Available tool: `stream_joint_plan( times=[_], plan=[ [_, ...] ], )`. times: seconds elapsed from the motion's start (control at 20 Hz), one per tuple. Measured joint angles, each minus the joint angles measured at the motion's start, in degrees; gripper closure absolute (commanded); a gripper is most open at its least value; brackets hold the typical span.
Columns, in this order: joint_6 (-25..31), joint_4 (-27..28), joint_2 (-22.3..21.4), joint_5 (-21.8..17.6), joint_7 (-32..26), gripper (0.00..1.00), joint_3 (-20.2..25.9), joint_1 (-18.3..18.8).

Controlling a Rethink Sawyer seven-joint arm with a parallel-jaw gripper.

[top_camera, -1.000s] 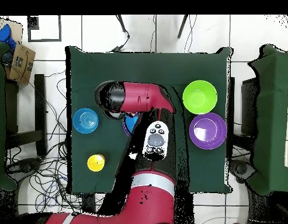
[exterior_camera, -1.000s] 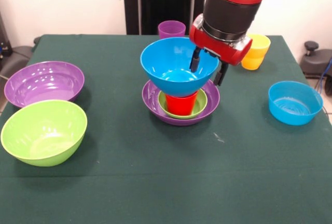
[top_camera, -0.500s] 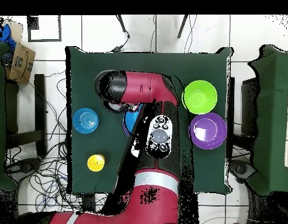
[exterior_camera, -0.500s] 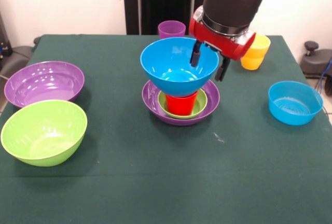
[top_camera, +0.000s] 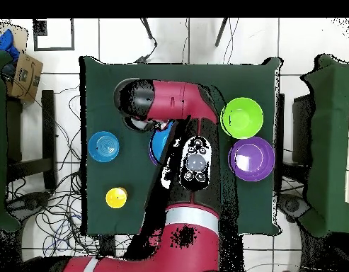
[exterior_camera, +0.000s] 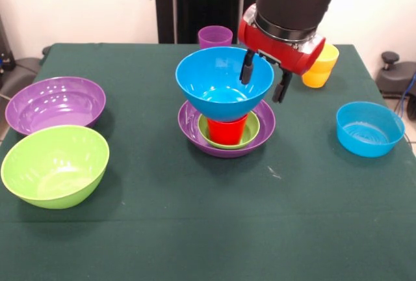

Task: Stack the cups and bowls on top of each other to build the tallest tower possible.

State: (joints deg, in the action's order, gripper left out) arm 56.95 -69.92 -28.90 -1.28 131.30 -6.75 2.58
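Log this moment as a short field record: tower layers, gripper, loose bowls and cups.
tower: large blue bowl on red cup, in small green bowl, in purple bowl
gripper: gripper open, one finger inside the blue bowl's rim, one outside
loose bowls: purple bowl at left; lime green bowl; small blue bowl
loose cups: purple cup; yellow cups, stacked

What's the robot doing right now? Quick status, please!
Gripper open, straddling blue bowl's rim. Bowl sits on red cup. Nothing in the way.
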Motion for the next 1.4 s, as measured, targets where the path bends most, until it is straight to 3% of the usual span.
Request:
stream_joint_plan(
  times=[0.7, 1.0, 1.4],
  plan=[
    [1.5, 2.7, 0.3, 0.0, 0.0, 0.0, 0.8, 0.4],
    [6.0, 5.9, 0.8, -0.1, 0.0, 0.0, 1.5, 1.1],
    [16.3, 15.7, 4.0, -0.1, 0.0, 0.0, 2.2, 2.7]
  ],
)
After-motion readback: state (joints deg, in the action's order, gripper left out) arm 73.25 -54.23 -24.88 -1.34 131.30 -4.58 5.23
